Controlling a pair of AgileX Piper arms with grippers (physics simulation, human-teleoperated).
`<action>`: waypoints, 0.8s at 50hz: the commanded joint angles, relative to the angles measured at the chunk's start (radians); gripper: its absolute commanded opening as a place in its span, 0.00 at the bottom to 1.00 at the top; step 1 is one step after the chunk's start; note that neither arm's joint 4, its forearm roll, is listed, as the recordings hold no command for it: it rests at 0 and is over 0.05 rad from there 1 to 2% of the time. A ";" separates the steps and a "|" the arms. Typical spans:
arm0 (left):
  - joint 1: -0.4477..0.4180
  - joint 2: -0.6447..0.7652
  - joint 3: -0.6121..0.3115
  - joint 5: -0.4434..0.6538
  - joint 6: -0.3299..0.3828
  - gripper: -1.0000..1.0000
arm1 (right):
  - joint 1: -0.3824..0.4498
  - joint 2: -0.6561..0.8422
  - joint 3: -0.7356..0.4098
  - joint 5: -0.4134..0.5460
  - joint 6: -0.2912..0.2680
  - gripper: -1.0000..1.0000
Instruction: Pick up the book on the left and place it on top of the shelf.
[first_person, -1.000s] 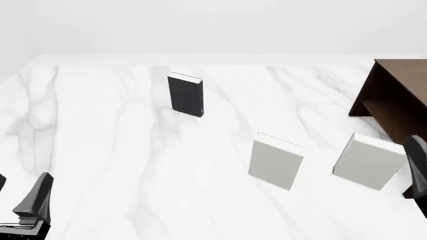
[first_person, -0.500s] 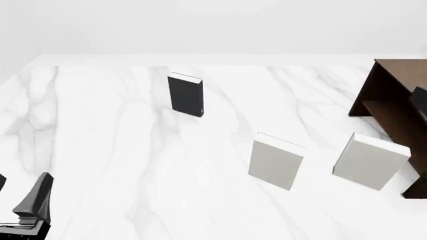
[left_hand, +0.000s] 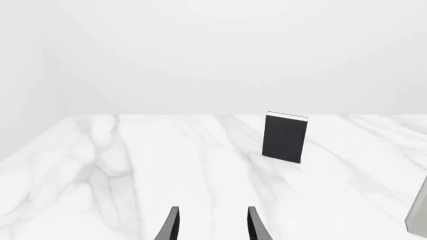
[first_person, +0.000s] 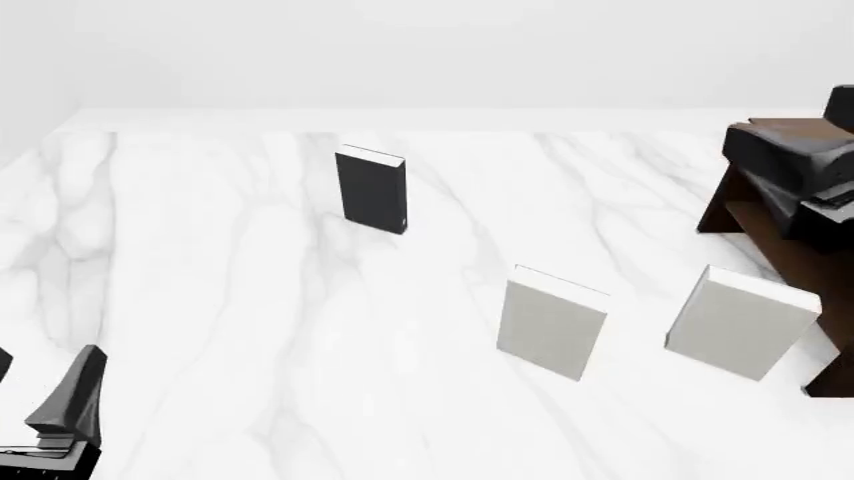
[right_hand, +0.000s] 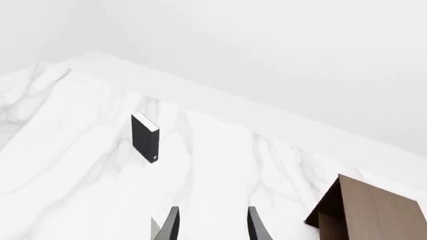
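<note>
A plain pale wall backs a white marble-veined tabletop (first_person: 267, 330) that fills nearly the whole front view. At its far right edge stands the shelf (first_person: 787, 225), dark brown wood with a flat top and an inner board, cut off by the frame and partly covered by the right arm's dark links; the right wrist view catches one brown corner of it (right_hand: 373, 212).

Two pale grey-white books stand upright in the near right part of the tabletop: one (first_person: 551, 325) near the middle, the other (first_person: 738, 322) just in front of the shelf, slightly tilted.

The book (first_person: 371, 190), black-covered with white page edges, stands upright on its own toward the far left-centre, well apart from the grey pair and from the shelf. Nothing touches it. It shows in the left wrist view (left_hand: 285, 138) and the right wrist view (right_hand: 145, 137) too.

The left claw (left_hand: 212, 227) sits low at the near left corner, fingers parted and holding nothing. The right claw (right_hand: 212, 225) is raised up by the shelf, fingers likewise apart and empty.
</note>
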 joint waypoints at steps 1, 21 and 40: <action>0.000 0.000 0.000 0.000 0.000 1.00 | 0.030 0.112 0.002 -0.058 -0.005 1.00; 0.000 0.000 0.000 0.000 0.000 1.00 | 0.059 0.327 -0.002 -0.212 -0.014 1.00; 0.000 0.000 0.000 0.000 0.000 1.00 | 0.105 0.441 0.004 -0.323 0.019 1.00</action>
